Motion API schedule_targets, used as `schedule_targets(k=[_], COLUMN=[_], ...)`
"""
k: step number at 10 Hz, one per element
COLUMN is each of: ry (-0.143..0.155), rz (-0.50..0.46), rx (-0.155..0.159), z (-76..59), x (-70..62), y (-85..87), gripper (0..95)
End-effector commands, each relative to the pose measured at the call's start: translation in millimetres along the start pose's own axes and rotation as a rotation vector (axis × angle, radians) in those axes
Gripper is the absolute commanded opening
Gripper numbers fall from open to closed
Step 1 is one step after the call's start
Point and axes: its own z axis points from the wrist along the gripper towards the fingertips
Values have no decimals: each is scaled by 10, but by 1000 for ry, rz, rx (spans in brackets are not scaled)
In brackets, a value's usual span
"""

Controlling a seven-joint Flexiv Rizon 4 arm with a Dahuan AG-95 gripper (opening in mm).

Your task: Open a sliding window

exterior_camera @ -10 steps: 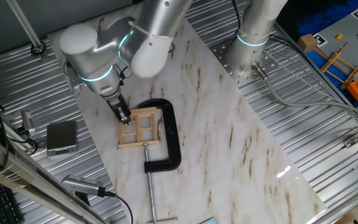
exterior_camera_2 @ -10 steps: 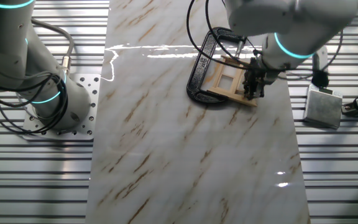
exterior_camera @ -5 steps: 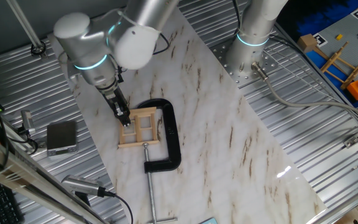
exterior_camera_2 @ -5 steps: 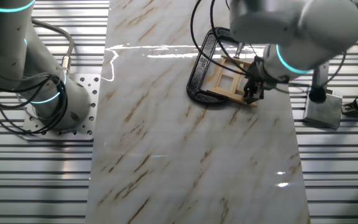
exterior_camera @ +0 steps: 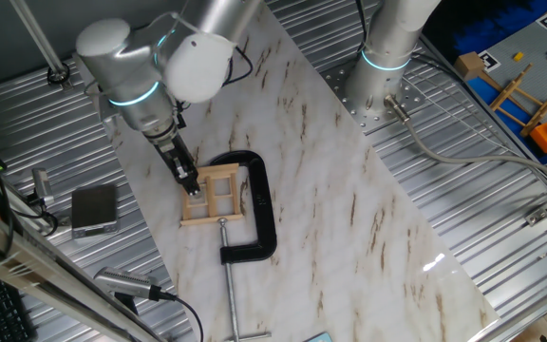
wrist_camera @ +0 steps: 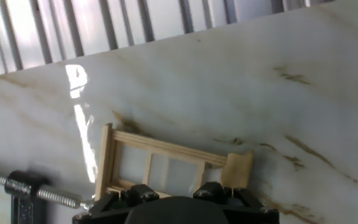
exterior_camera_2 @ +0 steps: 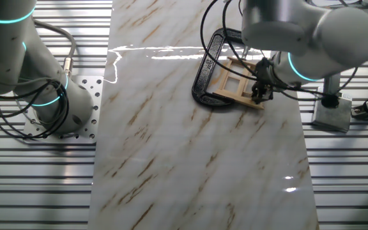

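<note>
The sliding window (exterior_camera: 215,195) is a small light wooden frame with thin crossbars, lying flat on the marble board inside the jaws of a black C-clamp (exterior_camera: 260,214). It also shows in the other fixed view (exterior_camera_2: 238,83) and in the hand view (wrist_camera: 166,163). My gripper (exterior_camera: 190,182) points down at the window's left edge, with its fingers close together and the tips touching the frame near the corner (exterior_camera_2: 259,96). In the hand view both black gripper fingers show at the bottom, on either side of the gripper body.
The clamp's long screw (exterior_camera: 231,285) runs toward the board's front edge. A grey box (exterior_camera: 94,209) lies on the ribbed metal table left of the board. A second arm's base (exterior_camera: 383,76) stands at the back. A wooden rack toy (exterior_camera: 520,95) sits far right.
The arm's elbow and wrist have swung left and tilted. The fingertips stay at the window's left edge. The window has not visibly shifted.
</note>
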Motion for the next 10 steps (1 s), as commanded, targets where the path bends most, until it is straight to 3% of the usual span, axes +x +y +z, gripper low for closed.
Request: schedule_targets(k=[1, 10], ry=[-16, -11], rz=[-19, 22], rx=[90, 71], z=[4, 76], x=[0, -74], y=[0, 59], gripper=[570, 570])
